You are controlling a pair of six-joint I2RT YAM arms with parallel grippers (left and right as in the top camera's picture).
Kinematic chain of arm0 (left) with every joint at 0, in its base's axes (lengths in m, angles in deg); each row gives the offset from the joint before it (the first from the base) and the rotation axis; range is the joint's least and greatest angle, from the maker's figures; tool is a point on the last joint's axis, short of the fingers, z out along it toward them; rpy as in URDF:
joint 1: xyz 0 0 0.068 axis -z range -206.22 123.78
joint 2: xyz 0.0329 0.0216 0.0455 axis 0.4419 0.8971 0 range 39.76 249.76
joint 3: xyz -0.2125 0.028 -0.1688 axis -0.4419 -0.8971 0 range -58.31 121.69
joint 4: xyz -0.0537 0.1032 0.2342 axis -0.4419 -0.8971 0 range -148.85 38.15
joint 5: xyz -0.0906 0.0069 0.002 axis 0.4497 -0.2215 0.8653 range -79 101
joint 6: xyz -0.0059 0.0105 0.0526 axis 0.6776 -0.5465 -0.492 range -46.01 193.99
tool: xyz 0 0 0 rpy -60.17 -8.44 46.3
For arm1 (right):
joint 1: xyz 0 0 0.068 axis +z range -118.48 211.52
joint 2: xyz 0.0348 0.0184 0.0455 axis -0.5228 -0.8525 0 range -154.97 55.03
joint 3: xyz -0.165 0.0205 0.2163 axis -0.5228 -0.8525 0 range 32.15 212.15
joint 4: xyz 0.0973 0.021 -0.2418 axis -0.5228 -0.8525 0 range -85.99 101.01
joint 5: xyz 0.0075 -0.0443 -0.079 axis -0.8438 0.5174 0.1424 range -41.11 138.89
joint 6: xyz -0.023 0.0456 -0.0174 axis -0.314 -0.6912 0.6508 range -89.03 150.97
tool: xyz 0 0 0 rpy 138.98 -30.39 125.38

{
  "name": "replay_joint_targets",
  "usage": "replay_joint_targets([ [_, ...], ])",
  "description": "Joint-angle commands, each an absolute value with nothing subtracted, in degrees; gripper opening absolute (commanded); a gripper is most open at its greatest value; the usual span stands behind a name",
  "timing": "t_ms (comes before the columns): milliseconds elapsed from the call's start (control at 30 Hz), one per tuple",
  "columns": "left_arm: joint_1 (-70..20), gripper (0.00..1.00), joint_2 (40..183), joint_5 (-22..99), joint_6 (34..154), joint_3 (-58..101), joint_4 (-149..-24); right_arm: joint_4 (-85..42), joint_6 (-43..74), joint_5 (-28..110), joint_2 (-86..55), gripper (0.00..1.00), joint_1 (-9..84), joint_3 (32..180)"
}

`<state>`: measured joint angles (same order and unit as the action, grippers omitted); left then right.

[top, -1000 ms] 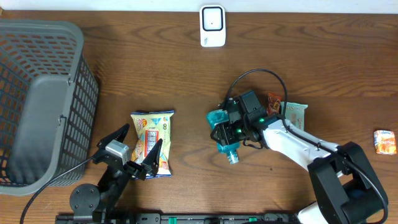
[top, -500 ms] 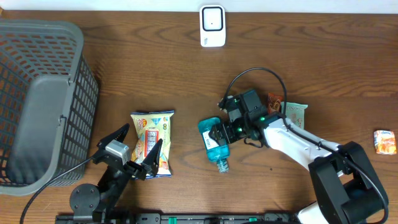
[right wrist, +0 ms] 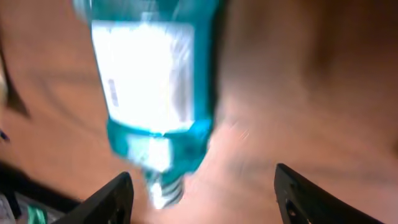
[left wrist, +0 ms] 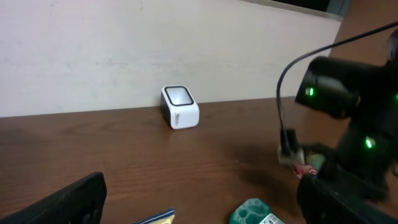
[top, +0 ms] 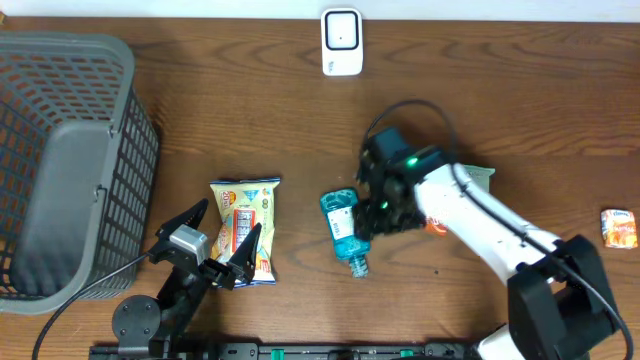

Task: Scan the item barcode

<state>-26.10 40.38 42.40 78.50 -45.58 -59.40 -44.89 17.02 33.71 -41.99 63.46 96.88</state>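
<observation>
Mid-table (top: 250,120), the bottle (top: 342,228) lies on its side, right hand (right wrist: 203,177) hovering over it, fingers spread, pinching nothing. Left hand (top: 228,220) gapes wide over the snack bag (top: 243,205). Scanner (top: 341,41) at the far edge.

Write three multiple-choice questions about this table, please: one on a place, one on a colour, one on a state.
1. Where on the table does the scanner stand?
A. near edge, left
B. far edge, middle
C. near edge, right

2. What colour is the bottle?
A. red
B. yellow
C. blue

3. How is the bottle placed?
A. lying on its side
B. standing upright
C. standing upside down

Answers:
1. B: the overhead view shows it alone at the top middle.
2. C: its body is clear blue with a white label.
3. A: it lies flat on the wood, its cap toward the near edge.
</observation>
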Motion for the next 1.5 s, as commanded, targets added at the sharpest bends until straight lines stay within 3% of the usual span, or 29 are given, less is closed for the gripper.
replay_joint_targets([
  [0,-25.89,0.98,39.99,42.97,78.81,-45.47,-59.36,-44.26,11.18,35.26,-41.94,0.7,69.58,94.81],
  [67,-25.89,0.98,39.99,42.97,78.83,-45.47,-59.36,-42.14,8.56,39.06,-41.94,0.74,73.12,93.15],
  [167,-25.89,0.98,39.99,42.97,78.81,-45.47,-59.36,-38.44,1.24,48.73,-41.96,0.9,77.98,89.61],
  [233,-25.89,0.98,39.99,42.97,78.81,-45.47,-59.36,-37.0,-3.27,52.64,-41.96,0.9,79.02,87.25],
  [433,-25.89,0.98,39.99,42.97,78.83,-45.47,-59.36,-30.6,-5.41,51.17,-41.96,0.72,79.09,80.97],
  [700,-25.89,0.98,39.99,42.97,78.83,-45.47,-59.36,-22.64,-2.44,51.11,-41.99,0.34,79.07,78.15],
  [833,-25.89,0.98,39.99,42.97,78.81,-45.47,-59.36,-20.85,-0.64,50.87,-41.99,0.21,79.02,78.17],
  [1000,-25.89,0.98,39.99,42.97,78.83,-45.47,-59.36,-21.81,-0.01,49.16,-41.94,0.16,77.52,79.14],
  [1167,-25.89,0.98,39.99,42.97,78.81,-45.47,-59.36,-33.77,1.76,41.82,-41.94,0.01,72.66,87.51],
  [1467,-25.89,0.98,39.99,42.97,78.83,-45.47,-59.36,-55.67,9.87,41.69,-41.94,0.02,66.52,104.62],
])
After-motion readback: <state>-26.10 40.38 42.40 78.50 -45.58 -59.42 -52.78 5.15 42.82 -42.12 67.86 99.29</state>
